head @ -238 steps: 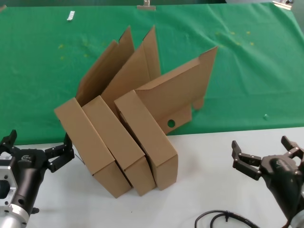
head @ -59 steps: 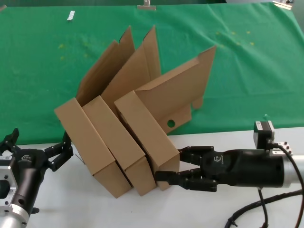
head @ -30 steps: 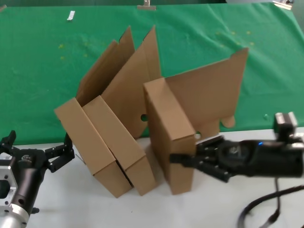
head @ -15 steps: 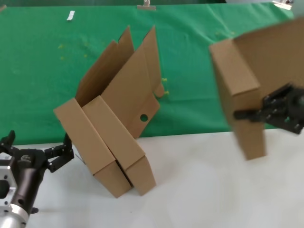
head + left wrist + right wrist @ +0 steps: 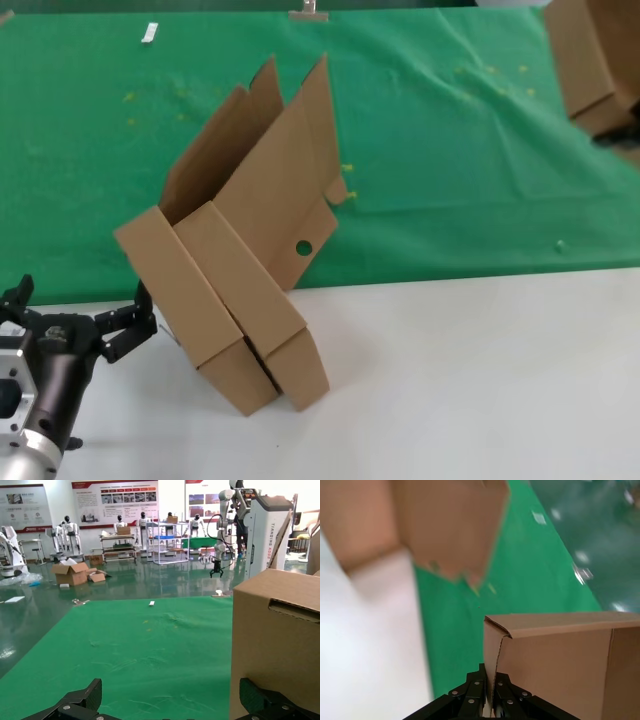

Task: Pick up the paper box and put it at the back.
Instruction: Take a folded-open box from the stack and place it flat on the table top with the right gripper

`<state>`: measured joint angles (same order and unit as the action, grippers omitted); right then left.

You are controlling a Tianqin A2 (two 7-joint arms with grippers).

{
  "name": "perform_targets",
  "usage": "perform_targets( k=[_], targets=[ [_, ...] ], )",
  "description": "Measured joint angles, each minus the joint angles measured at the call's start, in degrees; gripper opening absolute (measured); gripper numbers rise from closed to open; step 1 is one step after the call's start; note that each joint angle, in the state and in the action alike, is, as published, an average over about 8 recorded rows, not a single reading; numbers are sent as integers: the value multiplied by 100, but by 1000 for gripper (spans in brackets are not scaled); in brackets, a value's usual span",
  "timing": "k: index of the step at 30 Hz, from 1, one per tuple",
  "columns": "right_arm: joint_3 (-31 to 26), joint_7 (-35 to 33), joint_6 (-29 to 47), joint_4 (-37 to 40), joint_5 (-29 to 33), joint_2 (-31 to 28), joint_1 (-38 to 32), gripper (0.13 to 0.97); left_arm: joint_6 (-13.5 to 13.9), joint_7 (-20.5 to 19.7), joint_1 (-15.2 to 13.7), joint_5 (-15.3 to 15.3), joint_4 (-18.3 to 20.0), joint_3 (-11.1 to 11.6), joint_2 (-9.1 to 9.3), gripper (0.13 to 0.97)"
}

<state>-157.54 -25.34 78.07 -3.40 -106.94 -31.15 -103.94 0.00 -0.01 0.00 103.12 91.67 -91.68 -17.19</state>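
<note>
- The left end effector [image 5: 75, 325] is parked at the near left corner of the white tabletop [image 5: 480, 380], its fingers spread apart and closed on nothing.
- Two cardboard boxes [image 5: 225, 290] are counted leaning together on the tabletop's far edge, just beside that end effector, their lids propped open over the green cloth [image 5: 440, 170].
- A third, the paper box [image 5: 560, 667], is seen clamped by one thin wall in the closed right end effector [image 5: 487, 700], held above the cloth at the far right [image 5: 590, 65].
- The paper box is judged light and fairly stiff, yet easily creased; a wall edge is judged the sensible hold, with the loose lid likely to swing.
</note>
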Motion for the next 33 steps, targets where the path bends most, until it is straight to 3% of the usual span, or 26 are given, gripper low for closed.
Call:
perform_targets(
  k=[7, 14, 33],
  targets=[
    [56, -56, -1358, 271, 1274, 579, -73, 155, 0, 0, 0, 0, 0, 0, 0, 966],
    [194, 138, -1979, 315, 2070, 939, 196, 155, 0, 0, 0, 0, 0, 0, 0, 966],
    [1227, 644, -2936, 328, 2967, 1325, 1048, 155, 0, 0, 0, 0, 0, 0, 0, 966]
  ],
)
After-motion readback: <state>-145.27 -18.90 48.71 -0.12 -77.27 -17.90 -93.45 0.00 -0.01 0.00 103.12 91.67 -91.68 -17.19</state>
